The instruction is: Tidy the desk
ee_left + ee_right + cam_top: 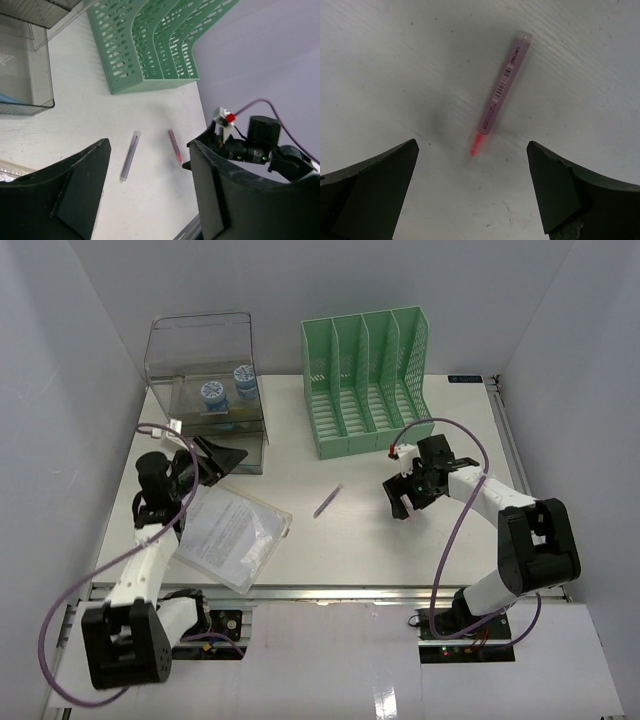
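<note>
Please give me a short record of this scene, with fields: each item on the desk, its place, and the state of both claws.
desk: white tabletop
green file rack: upright, far centre
clear drawer box: far left
purple pen: lying loose, centre
pink pen: lying flat below the right claw
papers in sleeve: near left
left claw: open, empty, beside the clear drawer box
right claw: open, above the pink pen, not gripping it
</note>
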You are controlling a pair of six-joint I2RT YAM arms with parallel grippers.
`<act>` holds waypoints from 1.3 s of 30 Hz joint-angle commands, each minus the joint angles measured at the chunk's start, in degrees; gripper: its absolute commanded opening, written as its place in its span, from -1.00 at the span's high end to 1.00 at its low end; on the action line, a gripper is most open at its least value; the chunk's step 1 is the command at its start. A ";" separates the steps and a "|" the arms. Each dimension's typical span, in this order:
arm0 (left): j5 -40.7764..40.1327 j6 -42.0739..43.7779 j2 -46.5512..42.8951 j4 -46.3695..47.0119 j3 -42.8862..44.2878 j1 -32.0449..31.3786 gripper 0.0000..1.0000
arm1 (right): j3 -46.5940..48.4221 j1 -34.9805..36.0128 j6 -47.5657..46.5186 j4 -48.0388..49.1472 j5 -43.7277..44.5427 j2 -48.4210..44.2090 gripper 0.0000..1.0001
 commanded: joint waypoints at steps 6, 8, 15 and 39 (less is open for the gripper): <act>-2.23 11.80 -26.75 -13.24 -7.14 0.72 -0.96 | 3.08 1.61 1.07 1.04 5.12 6.97 -0.33; -1.34 11.15 -29.10 -14.94 -7.51 0.72 -0.96 | 3.40 1.70 0.65 1.04 4.33 7.89 -0.05; 2.36 5.28 -32.76 -16.34 -9.55 0.72 -0.96 | 3.04 1.85 -1.49 1.11 2.10 8.69 0.84; -6.06 3.01 -48.66 -38.62 -5.20 0.63 -0.96 | 80.87 36.84 -32.87 1.11 9.50 50.11 0.85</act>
